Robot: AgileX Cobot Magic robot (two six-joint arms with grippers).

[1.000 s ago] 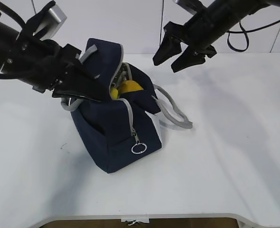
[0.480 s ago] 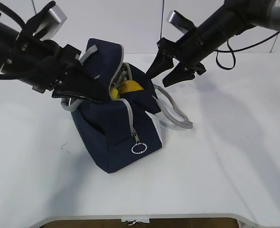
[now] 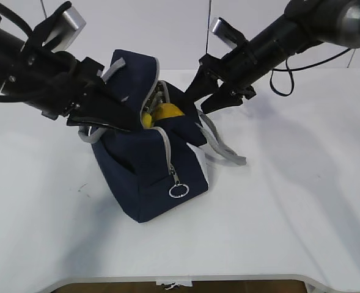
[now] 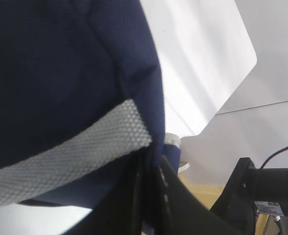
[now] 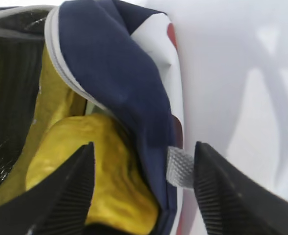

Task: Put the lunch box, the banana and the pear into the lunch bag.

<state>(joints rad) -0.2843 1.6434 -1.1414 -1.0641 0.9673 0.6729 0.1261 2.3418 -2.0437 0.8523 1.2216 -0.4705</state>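
The navy lunch bag (image 3: 149, 177) stands tilted mid-table with its mouth open. My left gripper (image 3: 126, 124) is shut on the bag's left flap and holds it up; the left wrist view shows the fabric (image 4: 60, 58) pinched between the fingers (image 4: 170, 196). My right gripper (image 3: 197, 102) is open and straddles the bag's right rim (image 5: 114, 63), one finger inside and one outside. A rounded yellow fruit, the pear by its shape (image 3: 165, 112), lies inside the bag and shows in the right wrist view (image 5: 85, 166). I cannot tell the banana apart. The lunch box is hidden.
The bag's grey webbing handle (image 3: 219, 143) hangs over its right side onto the white table (image 3: 290, 201). A zipper ring (image 3: 178, 190) dangles at the bag's front. The table's front edge (image 3: 180, 279) runs along the bottom.
My right gripper has come down and to the left, from above the table to the bag's right rim, still open. The left gripper and the bag have stayed put.
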